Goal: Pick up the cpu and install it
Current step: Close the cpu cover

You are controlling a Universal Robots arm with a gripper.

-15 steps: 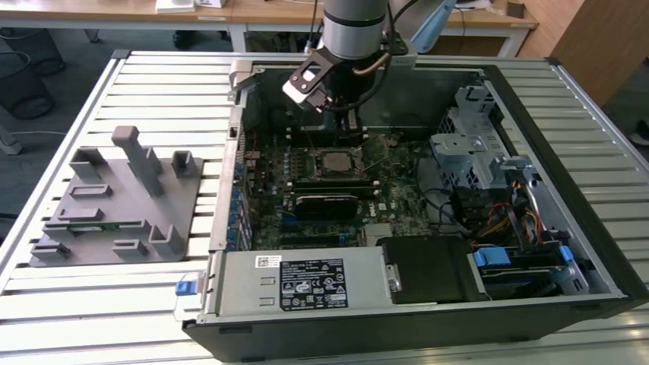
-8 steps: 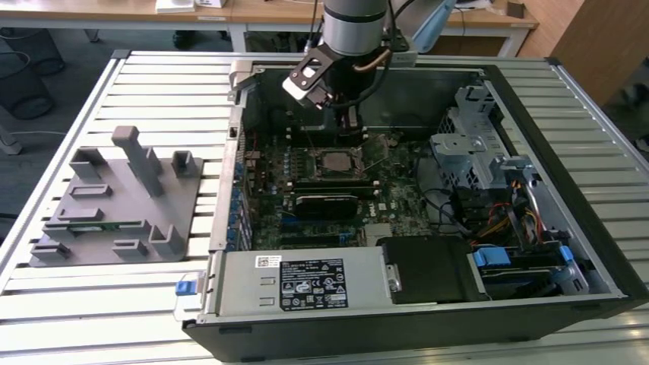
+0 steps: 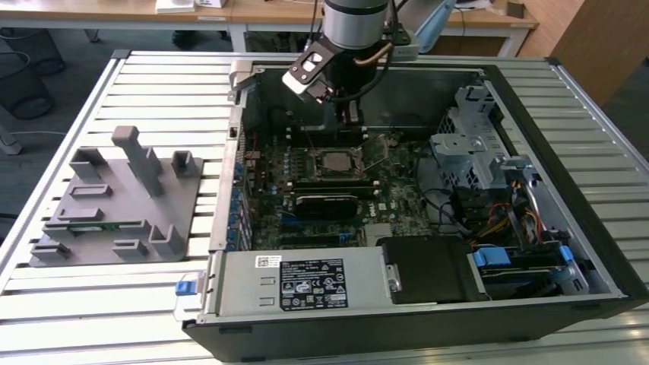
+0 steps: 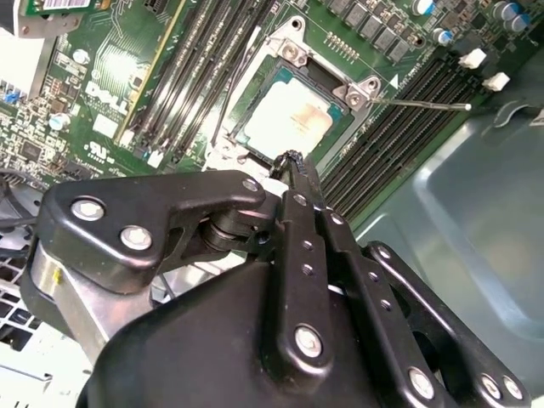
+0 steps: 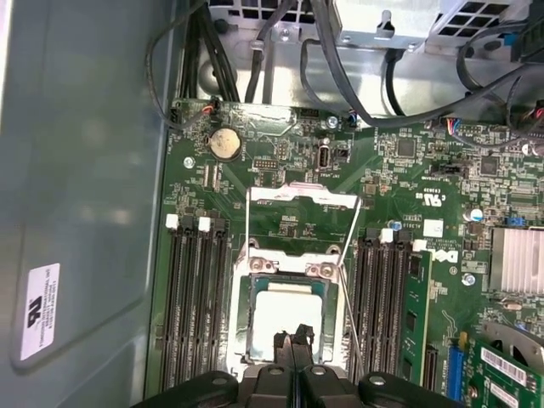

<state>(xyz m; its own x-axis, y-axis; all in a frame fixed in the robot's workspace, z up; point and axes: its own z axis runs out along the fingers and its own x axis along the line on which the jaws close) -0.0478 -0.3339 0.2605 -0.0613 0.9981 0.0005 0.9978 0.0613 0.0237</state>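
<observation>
The cpu (image 5: 280,310) lay flat in the socket (image 5: 327,272), directly below the tool (image 5: 294,338). The tool's fingers were pressed together, apparently holding nothing, with their tips over one edge of the chip.

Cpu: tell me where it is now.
In the exterior view the cpu lies in the socket frame, left of the middle of the open case, between two banks of memory slots, just under the gripper.
</observation>
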